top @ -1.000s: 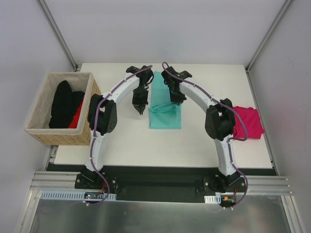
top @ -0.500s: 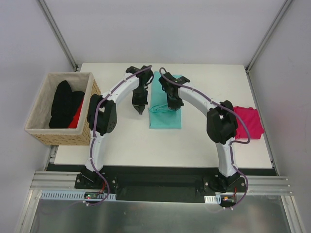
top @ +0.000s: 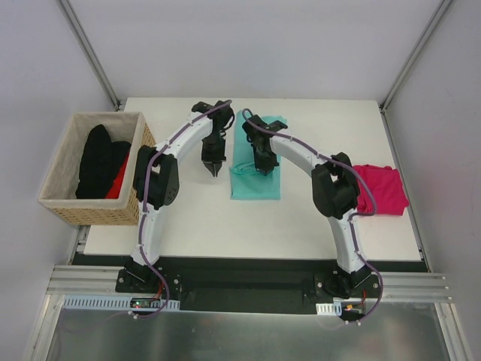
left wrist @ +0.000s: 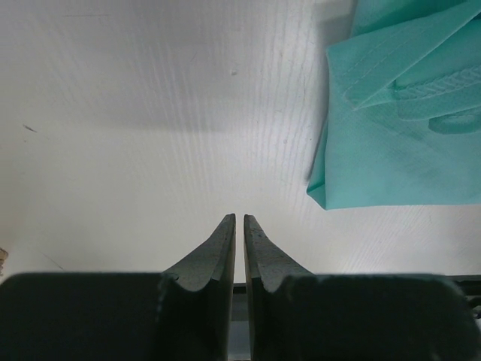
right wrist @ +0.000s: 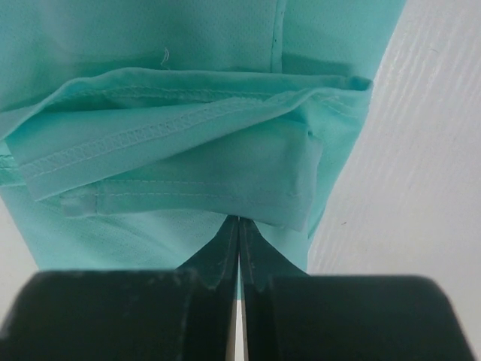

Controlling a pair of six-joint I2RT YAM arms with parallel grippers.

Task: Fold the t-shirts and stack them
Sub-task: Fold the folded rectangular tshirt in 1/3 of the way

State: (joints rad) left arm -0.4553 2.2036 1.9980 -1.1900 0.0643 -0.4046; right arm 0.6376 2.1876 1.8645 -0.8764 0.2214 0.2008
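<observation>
So the wicker basket (top: 94, 210) sits off the table's (top: 218, 229) left edge with a pile of black clothes (top: 98, 162) in it, plus something red (top: 116, 185) tucked on the right side. The teal t-shirt (top: 255, 188) lies mid-table, folded into a long strip. The pink t-shirt (top: 385, 188) sits by the right edge. The right gripper (right wrist: 239, 220) is pressed closed, tips right at a folded hem. Can't tell if it's pinching cloth. The left gripper (left wrist: 239, 218) hangs just beside the teal one, nearly closed, holding nothing.
</observation>
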